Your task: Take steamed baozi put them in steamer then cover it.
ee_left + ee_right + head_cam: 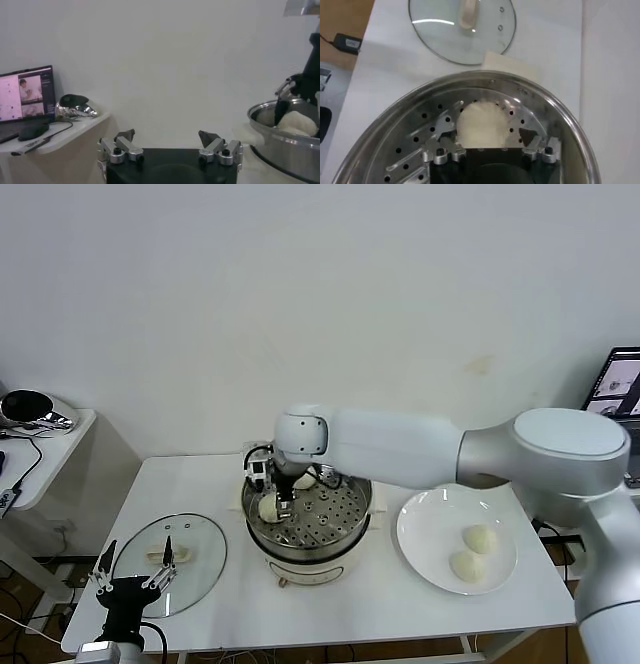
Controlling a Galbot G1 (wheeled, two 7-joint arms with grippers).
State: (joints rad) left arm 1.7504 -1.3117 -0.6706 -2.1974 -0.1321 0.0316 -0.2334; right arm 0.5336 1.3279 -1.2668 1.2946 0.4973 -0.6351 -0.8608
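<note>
Sitting roughly halfway, by my reading, the task is showing two steamed baozi in the steamer (308,524) and two waiting on the white plate (457,541) at the right of the desk (350,614). The right gripper (283,506) is reaching down over the left part of the perforated tray, and its jaws are standing wide around a bun (480,124) that is lying on the tray between them rather than being squeezed, so this one looks set down. A second bun (306,480) is sitting farther back in the steamer, mostly hidden behind the gripper, so I am only judging it to be a bun from its pale colour. The two baozi (474,552) on the plate are lying close together, well apart from the steamer. The cover (168,564) is lying flat on the desk at the left of the steamer, so the covering step is not yet done. The left gripper (137,579) is hovering at the near left, over the near edge of the cover, its jaws spread wide and holding nothing. Whether the right fingers are touching the bun's sides is hard to make out, since the gripper body is blocking the near half of it in the right wrist view.
</note>
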